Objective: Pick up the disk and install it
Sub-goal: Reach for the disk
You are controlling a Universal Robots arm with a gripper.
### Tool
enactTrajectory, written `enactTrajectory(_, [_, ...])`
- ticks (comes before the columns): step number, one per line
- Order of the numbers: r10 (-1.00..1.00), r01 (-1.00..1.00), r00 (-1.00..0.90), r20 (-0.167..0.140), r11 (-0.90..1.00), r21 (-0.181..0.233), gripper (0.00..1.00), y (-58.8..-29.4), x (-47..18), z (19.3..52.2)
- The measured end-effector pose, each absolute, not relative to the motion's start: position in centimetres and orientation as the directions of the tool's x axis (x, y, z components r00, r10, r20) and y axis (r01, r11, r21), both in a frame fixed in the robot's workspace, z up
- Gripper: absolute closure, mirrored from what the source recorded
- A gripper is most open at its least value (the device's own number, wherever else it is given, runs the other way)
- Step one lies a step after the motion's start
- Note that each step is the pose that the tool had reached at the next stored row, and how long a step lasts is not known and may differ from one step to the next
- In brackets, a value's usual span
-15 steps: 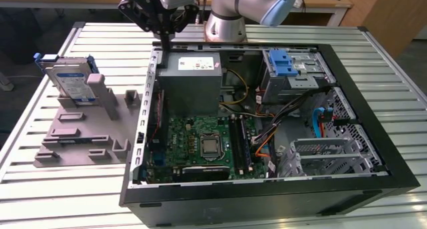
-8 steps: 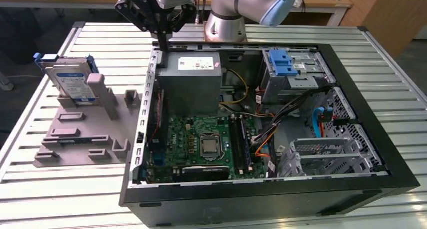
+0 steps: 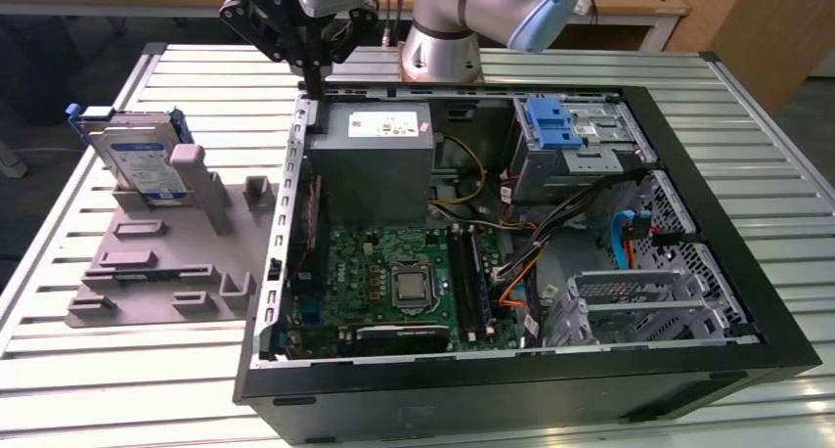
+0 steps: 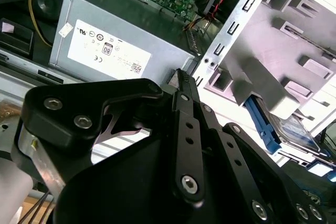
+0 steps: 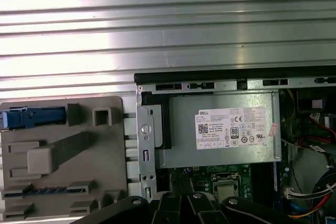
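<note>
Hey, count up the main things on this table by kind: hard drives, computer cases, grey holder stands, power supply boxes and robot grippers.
hard drive: 1
open computer case: 1
grey holder stand: 1
power supply box: 1
gripper: 1
Total: 5

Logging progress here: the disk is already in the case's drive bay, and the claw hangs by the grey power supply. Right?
No. The exterior view shows the disk standing upright in the grey holder outside the case, on that view's left, not inside it. The claw does hang by the grey power supply.
</note>
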State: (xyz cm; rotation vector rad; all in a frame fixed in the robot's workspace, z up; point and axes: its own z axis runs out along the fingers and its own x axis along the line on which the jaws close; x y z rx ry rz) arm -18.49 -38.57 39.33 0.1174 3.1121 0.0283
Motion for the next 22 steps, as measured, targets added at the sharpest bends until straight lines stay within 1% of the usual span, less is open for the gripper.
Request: enactTrajectory(22, [0.076, 0.075, -0.997, -0.026, 0.997, 0.019, 0.89, -38.4, -19.9, 39.3])
